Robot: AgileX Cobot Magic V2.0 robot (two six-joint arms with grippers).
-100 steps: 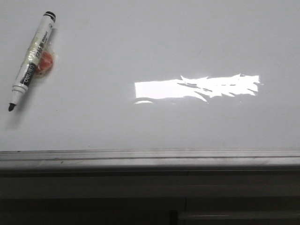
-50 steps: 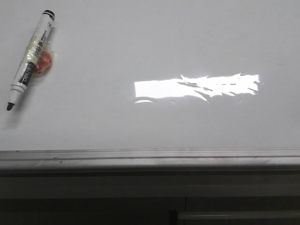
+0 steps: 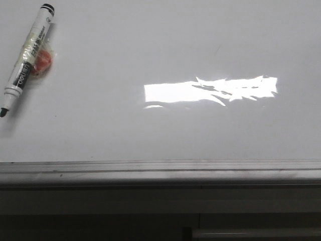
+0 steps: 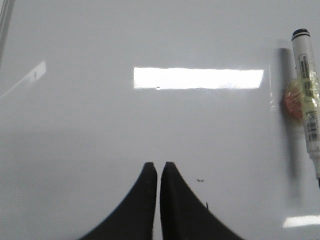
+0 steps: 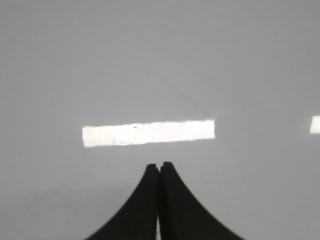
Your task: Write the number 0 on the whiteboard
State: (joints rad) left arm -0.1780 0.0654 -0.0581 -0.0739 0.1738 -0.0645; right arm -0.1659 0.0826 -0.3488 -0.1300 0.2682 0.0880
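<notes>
I'm looking at the large glossy white whiteboard [image 3: 165, 45] w/ its grey metal edge rail along the near side. No number 0 anywhere on it yet: surface is blank apart from a bright rectangular glare patch [image 3: 210, 91] mid-board, so I'd judge the task hasn't really started.

The white-barrelled marker pen w/ black cap end and black tip [image 3: 25, 59] lies flat on the board, well to the left of the glare patch, w/ a small orange-red blob [image 3: 42, 59] touching its barrel. Long axis runs diagonal: tip toward the rail and left edge, cap end away from it.

Left gripper [image 4: 155, 165]: dark fingers pinched to a thin slit, holding nothing. In left wrist view the pen [image 4: 309, 100] sits off to one side of the fingers, apart, not between them. Right gripper [image 5: 159, 164]: fingers pressed together, empty, no pen in its view.

So left arm is nearer, imo. It'd need to spread its fingers, shift sideways over the barrel and close across the pen's long axis, not along it.
</notes>
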